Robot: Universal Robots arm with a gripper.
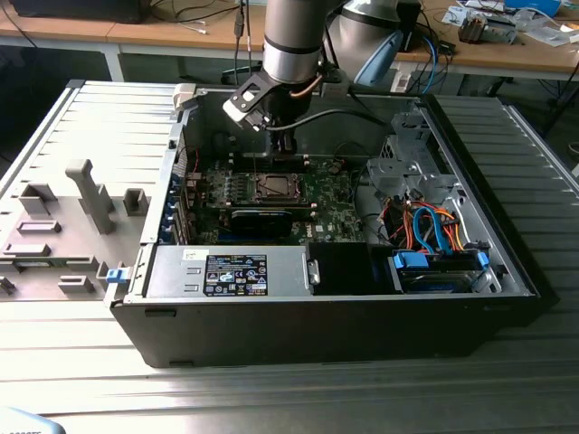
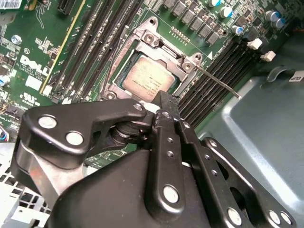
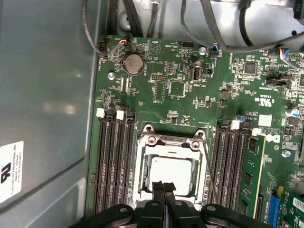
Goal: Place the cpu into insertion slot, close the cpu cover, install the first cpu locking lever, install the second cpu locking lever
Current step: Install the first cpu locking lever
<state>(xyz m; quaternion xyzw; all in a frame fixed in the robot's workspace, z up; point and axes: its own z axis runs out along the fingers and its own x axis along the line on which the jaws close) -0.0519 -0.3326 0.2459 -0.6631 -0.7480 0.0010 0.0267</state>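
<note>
The cpu [image 3: 171, 173] has a pale, matt metal face. The cpu cover [image 3: 172, 141] is bare silver-grey metal with a dull sheen. The circuit board [image 3: 190, 95] is green with a slight gloss. The hand [image 3: 165, 186] is matt black, its links pinned with shiny metal rivets. The computer case [image 1: 507, 262] is smooth grey sheet metal.

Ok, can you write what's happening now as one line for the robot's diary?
chip: seated | cover: down around chip | gripper: shut, at cover's edge | lever: sticking out sideways
</note>
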